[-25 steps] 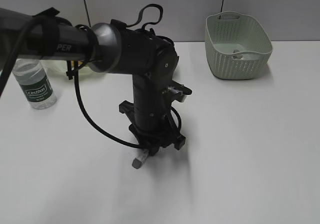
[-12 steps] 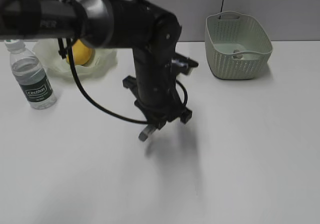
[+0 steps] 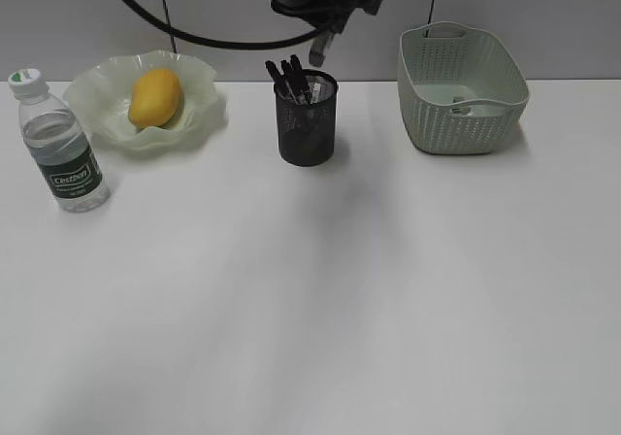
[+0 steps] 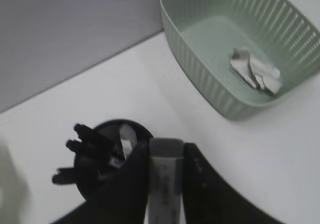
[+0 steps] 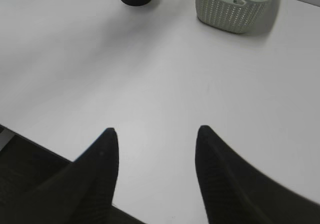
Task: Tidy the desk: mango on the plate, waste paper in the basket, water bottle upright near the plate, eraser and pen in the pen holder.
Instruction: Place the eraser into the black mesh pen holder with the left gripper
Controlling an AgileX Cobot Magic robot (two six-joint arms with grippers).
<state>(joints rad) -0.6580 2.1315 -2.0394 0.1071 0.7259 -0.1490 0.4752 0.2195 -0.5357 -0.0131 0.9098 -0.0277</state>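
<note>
White counter (image 3: 310, 309) fills the near half of the exterior view, bare from the front edge up to the row of things at the back.

On the left of that row stands one water bottle (image 3: 64, 144), upright, white cap on, just beside one ruffled green plate (image 3: 199, 105). One mango (image 3: 155, 97) lies in the plate. In the middle stands one black mesh pen holder (image 3: 308, 124) with about three dark pens (image 3: 291, 78) leaning toward its left rim. On the right sits one green basket (image 3: 456, 115), and the left wrist view shows one wad of waste paper (image 4: 252, 71) on its floor. Holder and basket stand well apart, with open counter between them; the plate is near the holder.

Above the holder, against the grey wall, hangs the left claw (image 4: 165, 149). It pinches one pale grey eraser (image 4: 164, 179) between its dark fingers (image 4: 132, 184), right over the holder's rim.

One right claw (image 5: 156, 134) hangs over the near counter, spread wide with nothing between its tips.
</note>
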